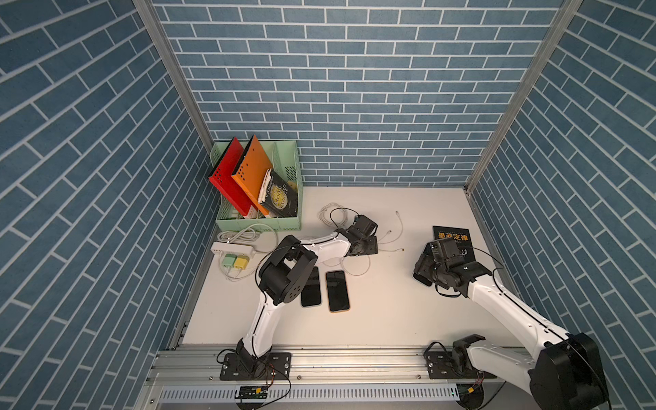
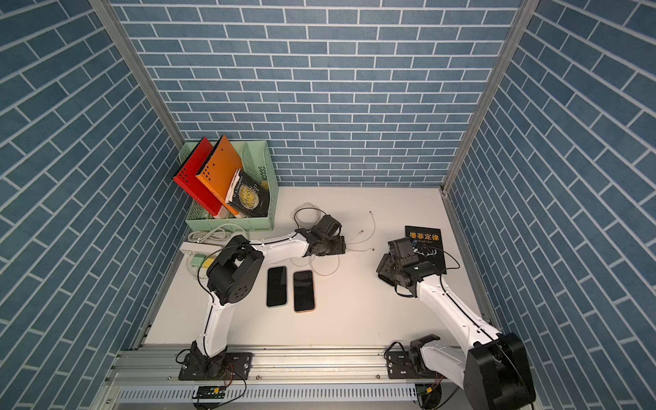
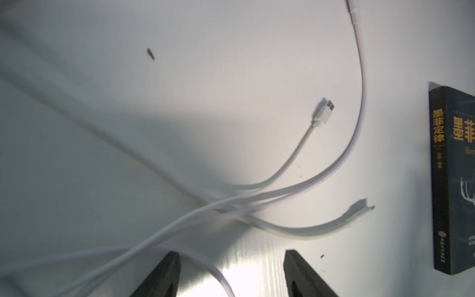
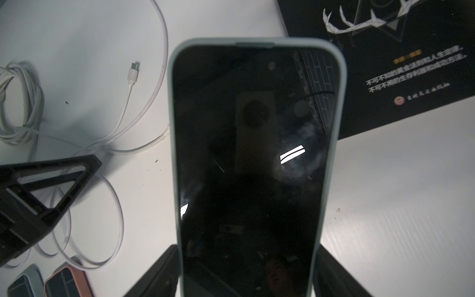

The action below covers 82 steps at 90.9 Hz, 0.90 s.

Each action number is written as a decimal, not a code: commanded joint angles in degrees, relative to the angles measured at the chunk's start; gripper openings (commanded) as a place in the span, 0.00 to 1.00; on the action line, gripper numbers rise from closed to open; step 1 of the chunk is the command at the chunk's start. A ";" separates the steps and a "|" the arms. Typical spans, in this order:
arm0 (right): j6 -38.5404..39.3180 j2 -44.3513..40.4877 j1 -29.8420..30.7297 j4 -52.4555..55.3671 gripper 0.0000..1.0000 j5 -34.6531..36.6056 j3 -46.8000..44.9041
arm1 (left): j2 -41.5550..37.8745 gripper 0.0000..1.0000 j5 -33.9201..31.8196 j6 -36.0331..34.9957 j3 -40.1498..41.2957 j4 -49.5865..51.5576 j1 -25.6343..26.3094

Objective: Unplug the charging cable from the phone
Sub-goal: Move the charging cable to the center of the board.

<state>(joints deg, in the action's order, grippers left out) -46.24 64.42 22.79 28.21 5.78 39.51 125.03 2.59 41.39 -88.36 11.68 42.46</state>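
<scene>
Right tool [image 4: 246,257] grasps phone [image 4: 252,154] by its long edges at the right side of counter [image 1: 390,319], phone end near the near-left corner of book [image 1: 451,237]. Left tool [image 3: 230,253] released, jaws wide over charging cable [image 3: 361,102]. Its connector [image 3: 324,111] lies loose, well apart from phone. Orange-cased phone [image 1: 337,291] and dark phone [image 1: 311,289] lie flat mid-left. Bare counter between arms.
</scene>
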 commanded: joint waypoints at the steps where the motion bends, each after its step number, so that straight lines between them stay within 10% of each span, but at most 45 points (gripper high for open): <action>1: -0.19 1.60 2.06 -2.94 0.34 -1.20 1.31 | 4.34 0.69 -0.55 -1.34 -3.57 1.94 -1.09; 30: 2.98 7.32 9.11 -4.25 0.34 -4.15 2.98 | 8.13 0.70 0.21 -3.19 -14.93 4.60 -2.38; 82: 6.07 20.31 21.68 -4.14 0.33 -4.98 10.62 | -12.18 0.81 -2.04 -3.13 -3.52 1.53 -3.58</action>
<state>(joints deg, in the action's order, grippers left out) -42.06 82.39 42.13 24.97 0.51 46.72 117.32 2.87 38.57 -96.49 13.54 39.72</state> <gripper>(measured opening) 0.775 0.813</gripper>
